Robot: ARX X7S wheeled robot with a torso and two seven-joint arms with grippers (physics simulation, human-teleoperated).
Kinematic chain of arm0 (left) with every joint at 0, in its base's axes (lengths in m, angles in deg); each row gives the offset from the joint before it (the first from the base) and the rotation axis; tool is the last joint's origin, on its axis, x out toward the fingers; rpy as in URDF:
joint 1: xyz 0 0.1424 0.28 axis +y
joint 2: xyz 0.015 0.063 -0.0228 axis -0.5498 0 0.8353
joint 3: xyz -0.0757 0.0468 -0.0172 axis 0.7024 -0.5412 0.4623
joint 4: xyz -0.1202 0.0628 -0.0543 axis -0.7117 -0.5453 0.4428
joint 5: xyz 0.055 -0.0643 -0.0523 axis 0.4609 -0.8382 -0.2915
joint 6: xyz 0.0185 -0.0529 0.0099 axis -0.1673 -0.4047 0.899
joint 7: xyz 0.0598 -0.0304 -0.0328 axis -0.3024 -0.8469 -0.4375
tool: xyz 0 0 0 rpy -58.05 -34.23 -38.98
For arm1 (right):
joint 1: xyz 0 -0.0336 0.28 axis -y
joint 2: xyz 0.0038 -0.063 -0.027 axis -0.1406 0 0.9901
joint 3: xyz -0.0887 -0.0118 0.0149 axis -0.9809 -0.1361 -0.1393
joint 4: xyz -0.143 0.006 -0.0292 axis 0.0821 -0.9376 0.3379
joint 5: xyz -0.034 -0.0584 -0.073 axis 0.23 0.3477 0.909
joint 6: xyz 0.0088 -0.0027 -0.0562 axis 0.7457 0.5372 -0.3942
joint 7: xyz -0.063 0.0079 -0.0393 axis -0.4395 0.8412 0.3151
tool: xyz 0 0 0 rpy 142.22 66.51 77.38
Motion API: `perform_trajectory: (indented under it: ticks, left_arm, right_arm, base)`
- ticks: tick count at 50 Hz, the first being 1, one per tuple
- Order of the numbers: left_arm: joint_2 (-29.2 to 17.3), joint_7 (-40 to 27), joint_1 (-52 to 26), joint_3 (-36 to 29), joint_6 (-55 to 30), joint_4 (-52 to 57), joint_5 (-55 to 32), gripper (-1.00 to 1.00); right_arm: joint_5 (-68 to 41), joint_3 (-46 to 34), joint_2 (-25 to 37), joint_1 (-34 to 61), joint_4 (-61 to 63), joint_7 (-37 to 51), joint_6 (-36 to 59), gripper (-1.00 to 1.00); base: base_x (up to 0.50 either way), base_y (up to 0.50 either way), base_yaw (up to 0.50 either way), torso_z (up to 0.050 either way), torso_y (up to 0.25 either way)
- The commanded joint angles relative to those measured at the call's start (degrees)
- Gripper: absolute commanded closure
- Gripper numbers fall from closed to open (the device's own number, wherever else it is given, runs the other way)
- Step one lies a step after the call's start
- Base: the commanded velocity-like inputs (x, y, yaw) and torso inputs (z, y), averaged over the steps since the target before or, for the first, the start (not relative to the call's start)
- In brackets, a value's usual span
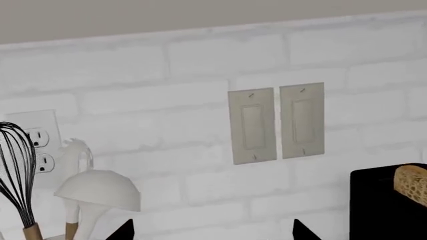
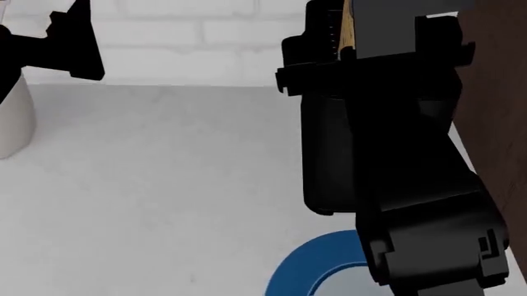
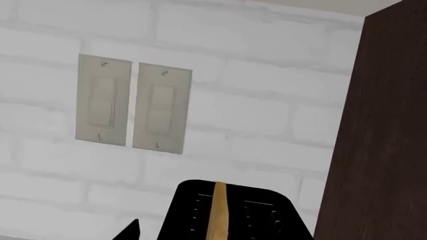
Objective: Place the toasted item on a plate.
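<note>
The toasted item (image 3: pixel 219 210) is a golden-tan slice standing edge-on in the slot of a black toaster (image 3: pixel 253 212). In the left wrist view the toasted item (image 1: pixel 411 183) pokes out of the toaster (image 1: pixel 383 210). My right gripper (image 3: pixel 217 233) is open just short of the slice, which lines up with the gap between its fingers; only one fingertip (image 3: pixel 131 230) shows clearly. My left gripper (image 1: pixel 213 231) is open and empty, facing the wall beside the toaster. The blue-rimmed plate (image 2: pixel 307 266) lies on the counter at the near edge, partly hidden by my right arm (image 2: pixel 387 185).
Two beige wall switches (image 1: pixel 277 122) sit on the white brick wall, with an outlet (image 1: pixel 40 145) further along. A whisk (image 1: pixel 17 170) and a white ladle (image 1: pixel 100 192) stand in a holder (image 2: pixel 12 117). A dark brown cabinet side (image 3: pixel 380 130) stands beside the toaster.
</note>
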Motion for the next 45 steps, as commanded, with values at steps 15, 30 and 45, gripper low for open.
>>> perform_trajectory:
  ticks: [15,30,45]
  left_arm:
    - [-0.5,0.0,0.6,-0.5,0.6,-0.2,-0.4,-1.0]
    - [-0.5,0.2,1.4,-1.0,1.9,-1.2,-0.3,-1.0]
    - [-1.0,1.1,2.2,-1.6,4.1,-2.5,0.2,-1.0]
  right_arm:
    - [-0.8,-1.7,1.4,2.3,2.1,0.2,6.8,-1.0]
    - [-2.3,-3.8,2.3,10.6,-2.2,-2.1,17.7,-1.0]
    - [-0.7,-7.4,0.5,17.0,-16.3,-5.7,12.9,-1.0]
  base:
    - [0.0,0.0,0.0,0.0,0.001]
    - [0.0,0.0,0.0,0.0,0.0]
    - [0.0,0.0,0.0,0.0,0.0]
